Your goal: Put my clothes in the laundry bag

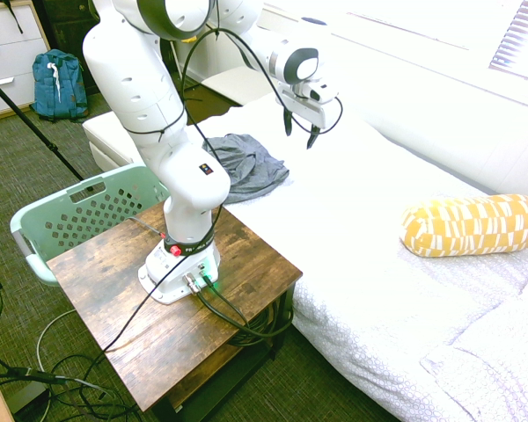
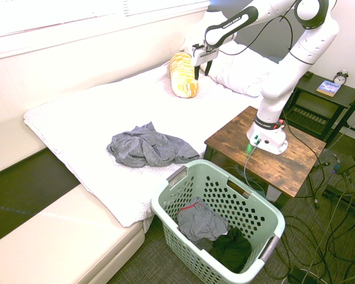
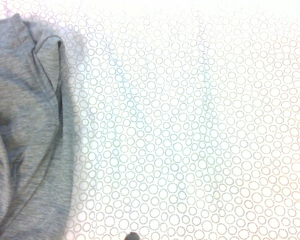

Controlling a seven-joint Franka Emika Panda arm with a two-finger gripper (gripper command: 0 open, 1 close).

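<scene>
While the bed (image 2: 89,112) is spreading across the scene as the largest thing, its white cover is showing a print of small dotted rings, smooth in some parts and softly wrinkled in others. Above the bed, the white arm (image 1: 145,83) is reaching out with its smooth, rounded, glossy links. Beside the bed, the table (image 1: 114,299) is carrying the arm's base on a square top of brown, streaky wood grain. The laundry basket (image 2: 161,198), mint-green plastic with a thick rolled rim, rows of perforations and grey handles, is standing on the floor near the table and the bed. Inside it, 2 crumpled heaps of cloth are lying together: 1 grey cloth (image 2: 201,223) with a thin red edge and 1 very dark cloth (image 2: 232,249). The dark grey garment (image 2: 145,148) is lying on the bed near the basket, soft, heathered and bunched into loose folds. Farther along the bed, a cushion (image 1: 475,224) is resting, a plump cylinder patterned in yellow and white. A teal backpack (image 1: 60,85) is standing on the floor by the white drawers (image 1: 7,53). Over the bed, the end effector (image 1: 301,134) is hanging open and empty, its 2 dark fingers pointing down, apart from the garment.
</scene>
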